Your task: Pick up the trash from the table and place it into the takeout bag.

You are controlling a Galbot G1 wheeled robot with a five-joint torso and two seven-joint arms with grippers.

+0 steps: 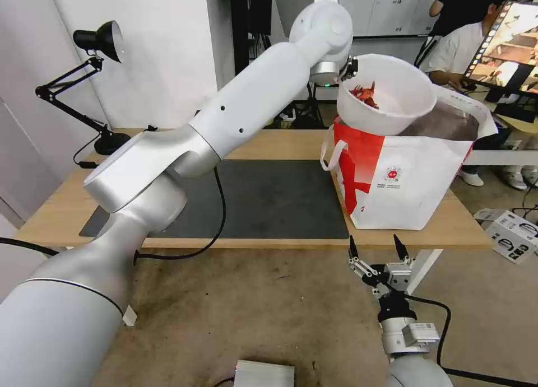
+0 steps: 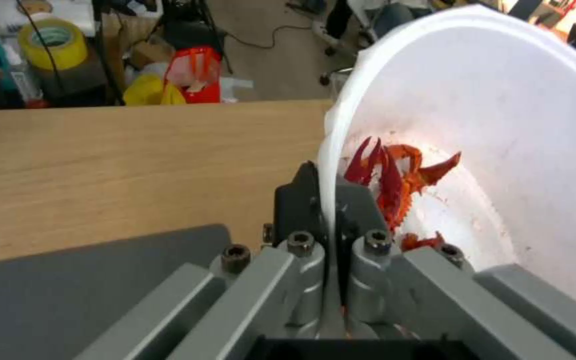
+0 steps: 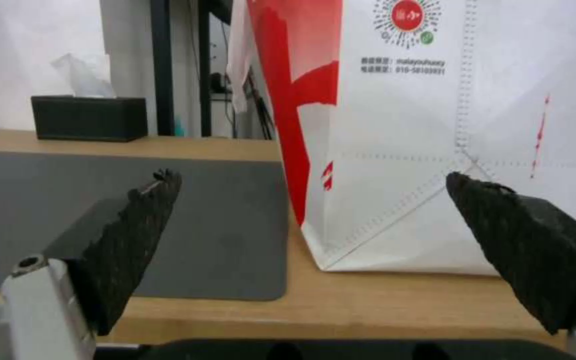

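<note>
The left gripper (image 2: pixel 328 210), clenched on the rim of the round white plastic bowl of red crayfish scraps (image 1: pixel 386 98), holds it tilted over the white-and-red takeout bag (image 1: pixel 409 180) at the table's (image 1: pixel 280 143) three o'clock end, where shells could spill outside the bag's mouth if it tips too early, while the right gripper (image 1: pixel 377 247) waits spread open in front of the table edge.

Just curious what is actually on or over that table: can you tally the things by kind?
Bowls: 1, white bowl, held by the left gripper
Bags: 1, takeout bag
Mats: 1, grey mat
Tissue boxes: 1, black tissue box
Lamps: 1, desk lamp
Total: 5
</note>
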